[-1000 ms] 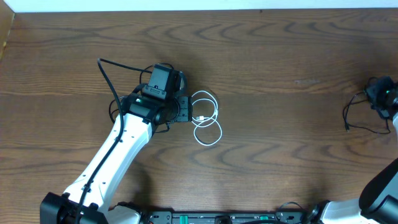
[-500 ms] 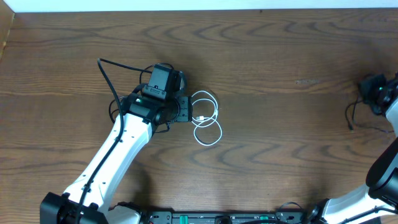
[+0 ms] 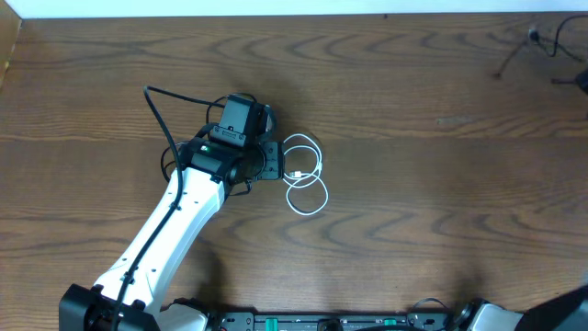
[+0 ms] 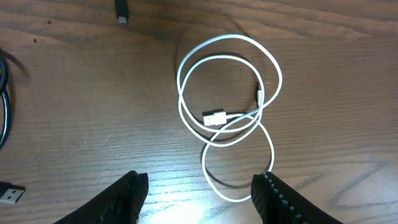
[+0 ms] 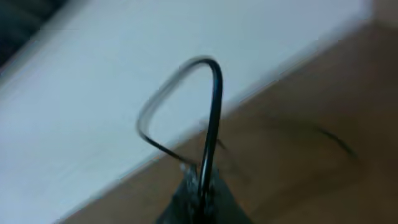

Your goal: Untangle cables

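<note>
The white cable (image 3: 305, 175) lies on the table in small overlapping loops, its white plug (image 4: 216, 117) inside them. My left gripper (image 3: 272, 162) hovers at the loops' left side. In the left wrist view it (image 4: 199, 196) stands open, with the lowest loop between its fingertips (image 4: 273, 196). The black cable (image 5: 215, 106) rises as a bent loop from my right gripper (image 5: 200, 193), which is shut on it; this view is blurred. In the overhead view the black cable (image 3: 531, 37) hangs as thin strands at the far right corner, and the right gripper itself is out of that frame.
A thicker black wire (image 3: 161, 106) arcs from the left arm's wrist over the table. A dark plug (image 4: 122, 10) and a USB plug (image 4: 11, 194) lie on the wood near the left gripper. A pale strip (image 3: 276, 7) borders the table's far edge.
My right gripper closed on the black cable and carried it up toward the far right corner, leaving the overhead view. The left arm and the white cable have stayed still.
</note>
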### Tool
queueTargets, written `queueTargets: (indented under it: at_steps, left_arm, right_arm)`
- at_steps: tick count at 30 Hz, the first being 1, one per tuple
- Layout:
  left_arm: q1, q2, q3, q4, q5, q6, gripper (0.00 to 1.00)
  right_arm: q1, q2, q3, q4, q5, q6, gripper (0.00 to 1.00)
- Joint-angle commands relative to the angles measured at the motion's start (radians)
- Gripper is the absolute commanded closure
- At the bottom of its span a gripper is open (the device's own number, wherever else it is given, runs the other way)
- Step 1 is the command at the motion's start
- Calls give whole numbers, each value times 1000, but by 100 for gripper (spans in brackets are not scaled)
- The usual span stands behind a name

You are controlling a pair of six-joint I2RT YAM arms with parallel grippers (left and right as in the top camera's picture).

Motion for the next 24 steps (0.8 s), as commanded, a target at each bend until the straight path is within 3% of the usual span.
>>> queueTargets:
  at_steps: [1,5,7,11,18,24]
  left_arm:
    - [0,-13,-1,0,-6,-3,41]
    - [0,-13,-1,-1,-6,-3,41]
    - [0,-13,-1,0,-6,-2,41]
    - [0,-13,-1,3,-6,-2,41]
    - [0,-13,-1,3,-6,-2,41]
    - [0,-13,-1,3,-6,-2,41]
  right_arm:
    - [-18,21,-9,-183,344,-15,89]
    - [-29,45,-18,-412,705,34,48]
    - [-40,64,-18,-432,718,30,39]
    - [-40,68,-18,-408,586,30,35]
    - [-20,73,-18,-384,155,-13,36]
    - [45,104,-18,-384,126,-171,36]
